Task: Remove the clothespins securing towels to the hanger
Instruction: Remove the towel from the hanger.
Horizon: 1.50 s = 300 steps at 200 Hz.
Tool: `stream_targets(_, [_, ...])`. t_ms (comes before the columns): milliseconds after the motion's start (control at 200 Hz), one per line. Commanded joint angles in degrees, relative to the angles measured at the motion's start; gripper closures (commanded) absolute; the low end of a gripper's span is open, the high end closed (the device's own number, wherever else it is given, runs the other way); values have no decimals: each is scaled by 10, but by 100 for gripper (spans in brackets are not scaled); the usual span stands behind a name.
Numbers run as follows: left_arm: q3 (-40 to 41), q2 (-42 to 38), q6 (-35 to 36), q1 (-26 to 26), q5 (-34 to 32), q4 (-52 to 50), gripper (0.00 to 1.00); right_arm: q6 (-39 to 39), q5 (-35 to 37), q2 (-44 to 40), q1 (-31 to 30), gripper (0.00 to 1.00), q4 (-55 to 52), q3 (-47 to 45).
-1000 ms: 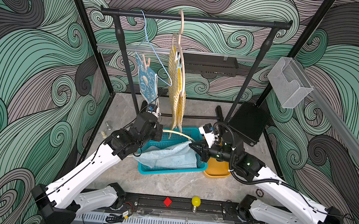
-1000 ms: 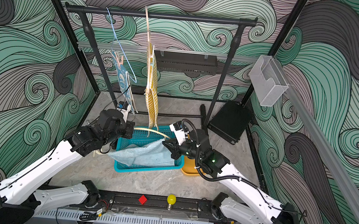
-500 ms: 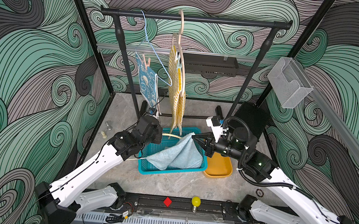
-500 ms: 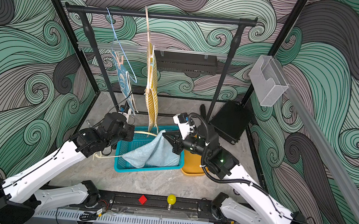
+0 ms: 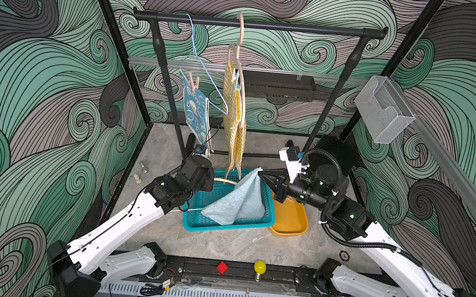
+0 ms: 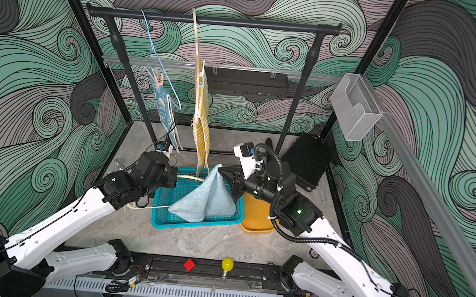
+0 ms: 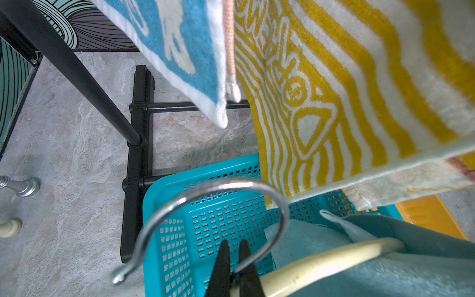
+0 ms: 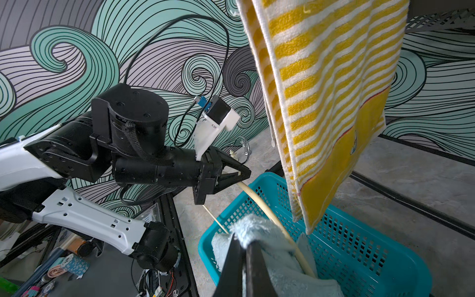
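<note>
The right hand [image 5: 260, 173] has lifted the blue towel [image 5: 241, 202] from the basket [image 5: 224, 228], pinching it. The left hand [image 7: 234, 243] pinches its hanger [image 7: 321, 259]. Above the basket, the bunny towel [image 5: 195, 113] and striped towel [image 5: 235, 131] stay pegged.

the pale-blue towel [image 5: 241, 202] is fluffy, matt terry cloth. the striped towel [image 7: 359, 90] and bunny towel [image 7: 185, 38] are looped woven cloth. the basket [image 7: 205, 171] is perforated teal plastic with a slight sheen. the hook [image 7: 231, 183] is bright polished metal; the cream hanger [image 7: 321, 259] looks smooth and coated. the floor [image 7: 64, 154] is matt and stone-patterned. in a top view, the box [image 5: 381, 109] at two o'clock is silver wire mesh, and the rail [image 5: 256, 25] at twelve is matt black.
</note>
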State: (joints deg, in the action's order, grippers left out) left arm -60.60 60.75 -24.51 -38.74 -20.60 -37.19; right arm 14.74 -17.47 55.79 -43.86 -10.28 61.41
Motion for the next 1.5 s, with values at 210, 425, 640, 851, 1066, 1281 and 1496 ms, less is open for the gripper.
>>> stream_targets(210, [8, -12, -7, -3, -35, 18, 100, -46, 37, 3, -3, 100, 1, 79])
stream_targets(425, [15, -24, -12, -3, -51, 17, 100, -54, 37, 6, -3, 100, -8, 113])
stream_targets(640, [16, -37, -17, -3, -69, 6, 100, -54, 32, 11, -2, 100, -21, 145])
stream_targets(851, [15, -52, -22, -3, -87, -10, 100, -58, 29, 7, -3, 100, -38, 164])
stream_targets(1066, [4, -75, -22, -3, -119, -47, 100, -62, 49, -3, -2, 100, -58, 171])
stream_targets(1281, [2, -108, -10, -3, -150, -68, 100, -66, 71, -12, -2, 100, -75, 174])
stream_targets(1496, [15, -139, 6, -3, -173, -70, 100, -67, 80, -10, 0, 100, -91, 199])
